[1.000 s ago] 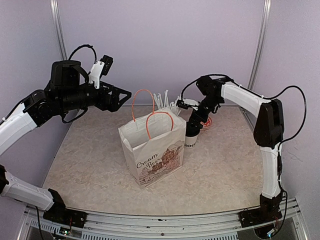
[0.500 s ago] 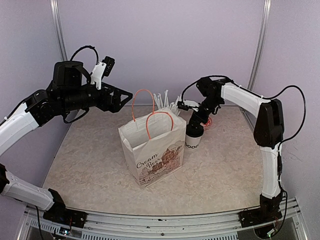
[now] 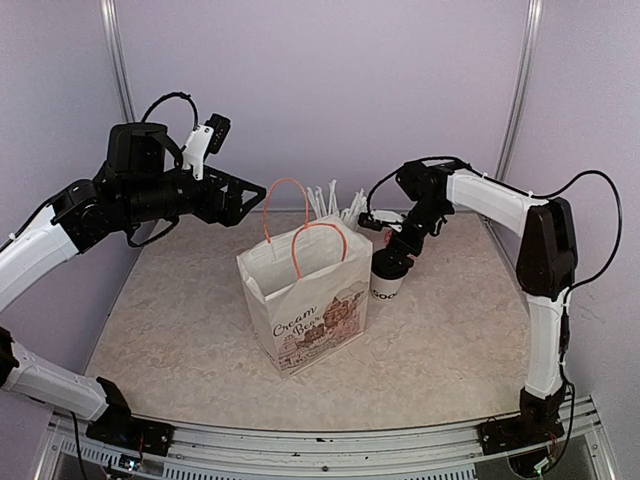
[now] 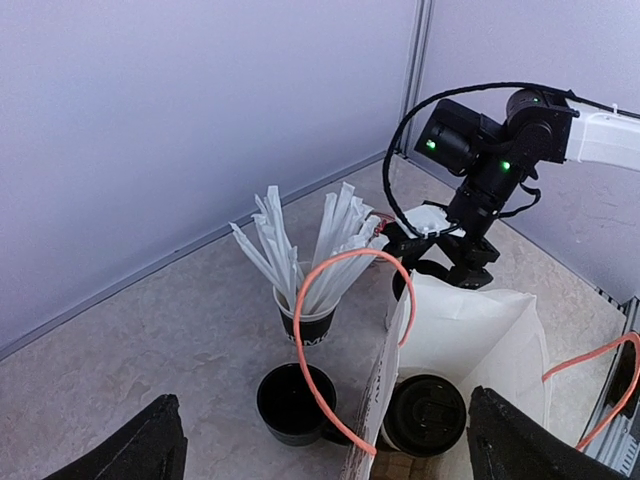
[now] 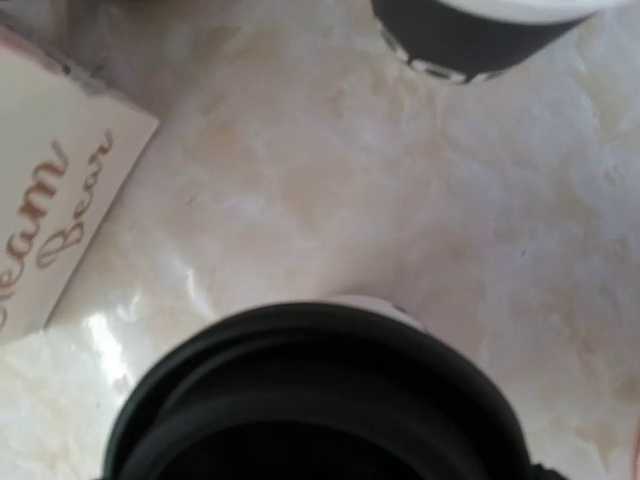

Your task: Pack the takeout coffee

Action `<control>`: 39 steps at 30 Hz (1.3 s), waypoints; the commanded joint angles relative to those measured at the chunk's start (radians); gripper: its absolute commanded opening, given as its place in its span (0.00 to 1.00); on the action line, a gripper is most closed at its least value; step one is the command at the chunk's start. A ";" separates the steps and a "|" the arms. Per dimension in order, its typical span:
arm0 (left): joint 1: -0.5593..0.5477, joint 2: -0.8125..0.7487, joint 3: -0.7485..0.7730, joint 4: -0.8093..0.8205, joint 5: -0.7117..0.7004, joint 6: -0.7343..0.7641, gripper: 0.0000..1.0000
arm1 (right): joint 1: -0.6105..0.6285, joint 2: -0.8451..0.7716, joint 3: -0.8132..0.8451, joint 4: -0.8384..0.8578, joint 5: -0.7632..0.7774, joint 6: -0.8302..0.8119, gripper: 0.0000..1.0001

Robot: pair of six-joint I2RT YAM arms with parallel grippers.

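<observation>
Right end effector (image 3: 396, 258) shifted slightly over lidded cup (image 3: 386, 284), grip unclear, left end effector (image 3: 254, 203) spread, unmoved.

Two arms, left arm (image 3: 30, 250) and right arm (image 3: 540, 340). Made of long white tubes with round black joints. Bolted down on flat black bases (image 3: 515, 432). Thin black cables (image 3: 166, 94) looping along both. Small white and black camera (image 3: 200, 145) up on the left wrist. Two tiny green lights (image 4: 505, 165) on the right arm's black wrist. Left gripper (image 4: 320, 395) with two black pointed fingers (image 4: 150, 450).
</observation>
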 commanded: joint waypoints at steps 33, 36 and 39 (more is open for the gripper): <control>-0.300 0.011 0.137 -0.325 -0.225 -0.201 0.99 | 0.749 -0.486 -0.538 0.237 -0.018 -0.011 0.70; -0.311 -0.009 0.141 -0.347 -0.234 -0.215 0.99 | 0.789 -0.382 -0.459 0.256 0.002 -0.010 0.69; -0.315 -0.049 0.128 -0.352 -0.230 -0.242 0.98 | 0.795 -0.282 -0.377 0.274 0.018 0.002 0.68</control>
